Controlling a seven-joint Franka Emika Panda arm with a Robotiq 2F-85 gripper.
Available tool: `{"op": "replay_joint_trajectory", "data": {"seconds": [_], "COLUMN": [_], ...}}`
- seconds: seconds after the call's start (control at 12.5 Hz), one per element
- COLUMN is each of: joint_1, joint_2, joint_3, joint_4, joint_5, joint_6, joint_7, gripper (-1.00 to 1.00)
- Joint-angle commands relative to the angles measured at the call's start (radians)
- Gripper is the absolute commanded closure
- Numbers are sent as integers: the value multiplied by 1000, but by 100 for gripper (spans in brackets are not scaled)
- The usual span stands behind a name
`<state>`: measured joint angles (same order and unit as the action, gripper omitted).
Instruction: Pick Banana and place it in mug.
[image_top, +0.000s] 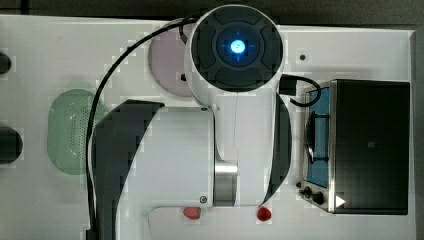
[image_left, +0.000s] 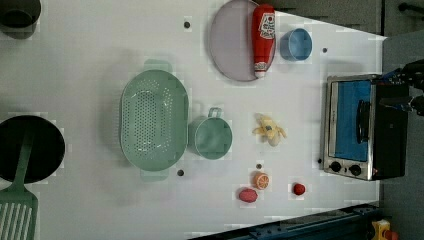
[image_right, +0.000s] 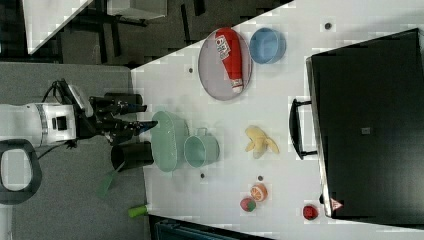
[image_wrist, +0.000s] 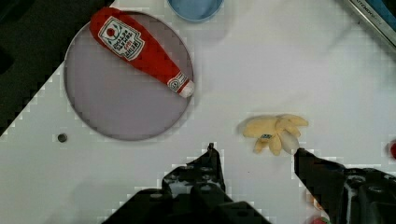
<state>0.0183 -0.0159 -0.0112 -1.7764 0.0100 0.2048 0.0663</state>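
Note:
The banana (image_left: 269, 130) is a small pale yellow piece lying on the white table between the mug and the toaster oven; it also shows as the banana (image_right: 260, 140) and the banana (image_wrist: 273, 131). The mug (image_left: 212, 137), a small pale-green cup, stands upright against the green basket, seen too as the mug (image_right: 200, 150). My gripper (image_wrist: 255, 149) hangs open above the table with nothing between its fingers, and the banana lies just beyond the fingertips. In the right view the gripper (image_right: 142, 116) is near the table's edge by the basket, apart from the banana.
A perforated green basket (image_left: 152, 120) sits beside the mug. A grey plate (image_left: 231, 50) carries a ketchup bottle (image_left: 263, 37), with a blue bowl (image_left: 295, 44) next to it. A toaster oven (image_left: 357, 127), an orange slice (image_left: 260, 180) and red fruits (image_left: 248, 195) are nearby.

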Motion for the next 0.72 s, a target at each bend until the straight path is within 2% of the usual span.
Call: {"op": "replay_joint_trajectory", "data": {"seconds": [0.08,0.24,0.48,0.72], "joint_1": [9,9,9,9], "joint_2": [-458,-457,-435,-382], "joint_3": [-63,-62,-62,-65], "joint_4": [-237,-243,-297,-416], "joint_5": [-17,-17,-17,-17], "joint_6": [-262,-261,-203,-32], "joint_7": [22,21,-15,-169], "gripper": [-57,-99,-100,-100]}}
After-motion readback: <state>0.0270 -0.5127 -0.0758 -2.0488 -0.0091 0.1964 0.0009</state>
